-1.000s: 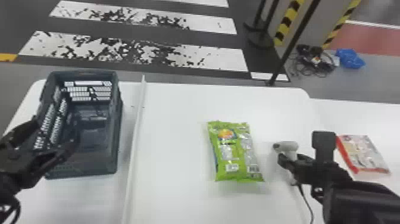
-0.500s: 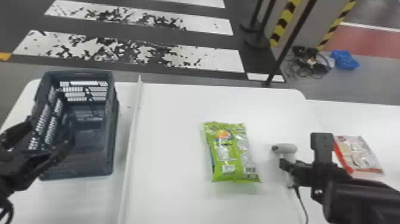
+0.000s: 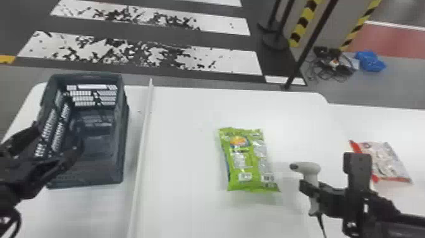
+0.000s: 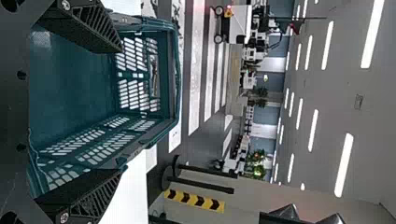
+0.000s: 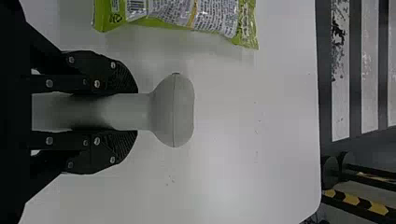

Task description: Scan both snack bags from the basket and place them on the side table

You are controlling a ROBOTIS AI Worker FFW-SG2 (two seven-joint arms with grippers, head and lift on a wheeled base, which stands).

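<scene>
My right claw [image 5: 126,112] had the scanner [image 5: 173,112] pinched by its grip, nose toward the green bag [image 3: 245,167] flat on the white tabletop [image 3: 189,205], likely for a barcode read. My left claw [image 4: 119,109] was spread at the basket [image 3: 88,177]. Red-and-white bag [image 3: 387,159] lay on the side table [image 3: 404,126]; striped floor [image 3: 234,65] beyond.

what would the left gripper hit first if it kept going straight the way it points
Most likely the far, slotted wall of the basket, which lies ahead of the left gripper's open fingers; depth is unclear, so it might pass above the rim instead.
</scene>
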